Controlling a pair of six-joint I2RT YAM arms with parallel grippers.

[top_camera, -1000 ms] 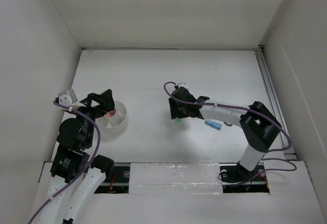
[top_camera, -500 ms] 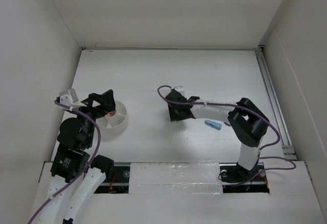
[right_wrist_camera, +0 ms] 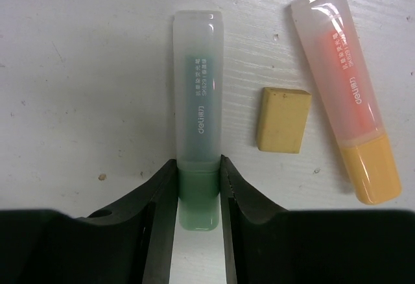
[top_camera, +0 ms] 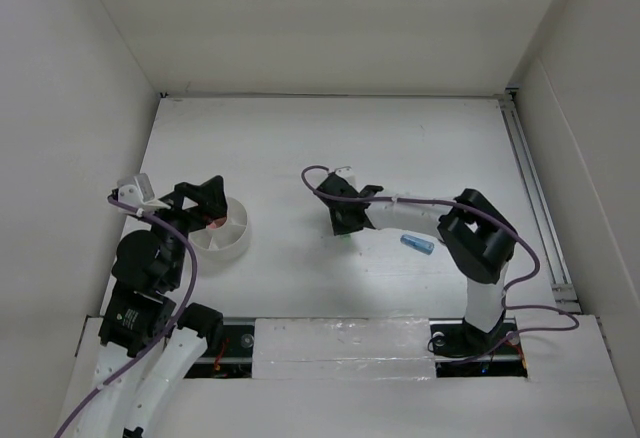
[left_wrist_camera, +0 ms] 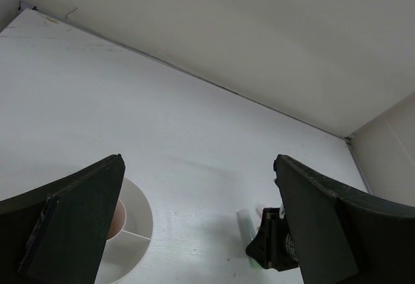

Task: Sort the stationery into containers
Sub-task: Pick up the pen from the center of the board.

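A green marker (right_wrist_camera: 198, 122) lies on the white table, its green end between my right gripper's (right_wrist_camera: 198, 167) two fingers, which press on both sides. A tiny yellow-orange block (right_wrist_camera: 283, 119) and an orange marker (right_wrist_camera: 343, 96) lie just right of it. In the top view the right gripper (top_camera: 343, 220) is at mid-table and a blue marker (top_camera: 417, 244) lies to its right. The round white tub (top_camera: 228, 236) stands at the left, with something pink in its central cup. My left gripper (top_camera: 205, 203) hovers over the tub, open and empty. Pens and scissors are out of view.
White walls enclose the table on three sides, and a metal rail (top_camera: 530, 188) runs along the right edge. The left wrist view shows the tub's rim (left_wrist_camera: 139, 216), the green marker (left_wrist_camera: 246, 222) and the right gripper (left_wrist_camera: 275, 242) beyond it.
My right gripper has shifted slightly left and its elbow has swung in toward the middle. The left arm has not moved.
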